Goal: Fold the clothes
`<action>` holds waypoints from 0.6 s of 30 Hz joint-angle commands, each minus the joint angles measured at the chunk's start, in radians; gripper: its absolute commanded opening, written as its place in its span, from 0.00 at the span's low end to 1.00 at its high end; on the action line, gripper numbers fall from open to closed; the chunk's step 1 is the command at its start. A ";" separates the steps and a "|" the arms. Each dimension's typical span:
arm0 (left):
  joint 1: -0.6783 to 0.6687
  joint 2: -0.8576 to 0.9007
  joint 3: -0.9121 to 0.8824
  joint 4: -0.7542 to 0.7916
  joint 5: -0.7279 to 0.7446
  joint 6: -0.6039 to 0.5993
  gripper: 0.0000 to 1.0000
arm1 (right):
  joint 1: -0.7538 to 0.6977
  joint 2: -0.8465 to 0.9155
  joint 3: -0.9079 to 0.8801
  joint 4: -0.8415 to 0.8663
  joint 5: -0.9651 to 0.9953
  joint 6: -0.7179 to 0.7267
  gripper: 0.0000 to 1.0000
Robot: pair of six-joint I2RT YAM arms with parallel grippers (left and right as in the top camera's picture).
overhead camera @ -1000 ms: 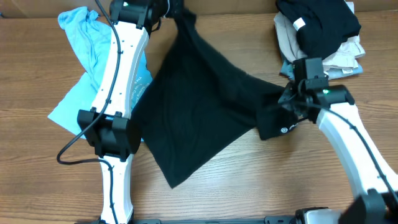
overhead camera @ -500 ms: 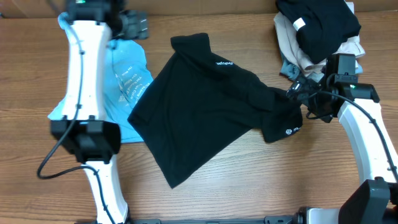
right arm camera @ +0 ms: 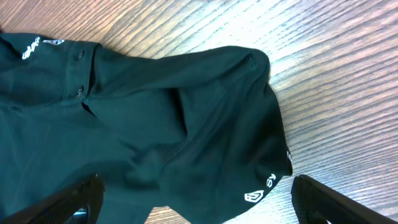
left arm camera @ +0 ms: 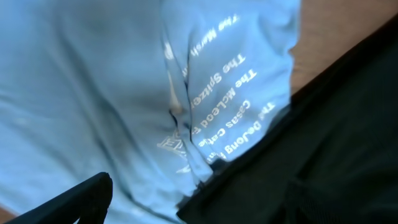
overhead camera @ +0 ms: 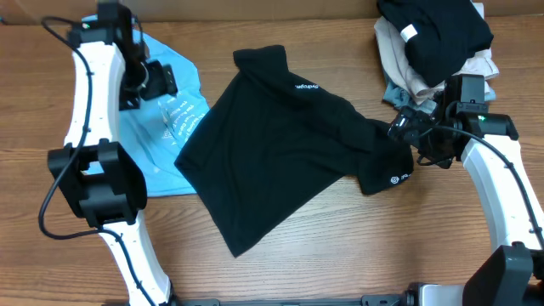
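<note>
The black collared shirt (overhead camera: 280, 144) lies spread and crumpled on the wooden table, collar towards the back, one sleeve with a white logo (overhead camera: 395, 179) pointing right. My right gripper (overhead camera: 408, 129) hovers open just above that sleeve; in the right wrist view its fingers (right arm camera: 78, 200) stand wide either side of the sleeve (right arm camera: 205, 149) without touching it. My left gripper (overhead camera: 159, 81) hangs open and empty over the light blue T-shirt, left of the black shirt. Only one left finger (left arm camera: 84, 198) shows in the left wrist view, with the black shirt's edge (left arm camera: 323, 155) at the right.
A light blue T-shirt with white print (overhead camera: 166, 127) lies at the left, partly under the black shirt. A pile of folded garments (overhead camera: 404, 68), topped by a black one with a white tag (overhead camera: 442, 30), sits at the back right.
Both grippers let go of the black shirt, which dropped flat onto the table. The left arm swung left, then came over the blue T-shirt. The right gripper opened and stayed about where it was.
</note>
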 commanded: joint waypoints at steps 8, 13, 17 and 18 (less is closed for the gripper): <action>-0.010 -0.013 -0.299 0.272 0.014 0.016 0.93 | 0.001 -0.014 0.027 -0.005 -0.009 -0.011 1.00; -0.004 -0.013 -0.401 0.424 -0.045 0.023 0.96 | 0.001 -0.014 0.027 -0.016 -0.008 -0.011 1.00; 0.017 -0.013 -0.449 0.484 -0.229 0.022 1.00 | 0.001 -0.014 0.027 -0.029 -0.005 -0.019 1.00; 0.027 -0.013 -0.459 0.497 -0.270 0.022 1.00 | 0.001 -0.014 0.027 -0.029 -0.005 -0.019 1.00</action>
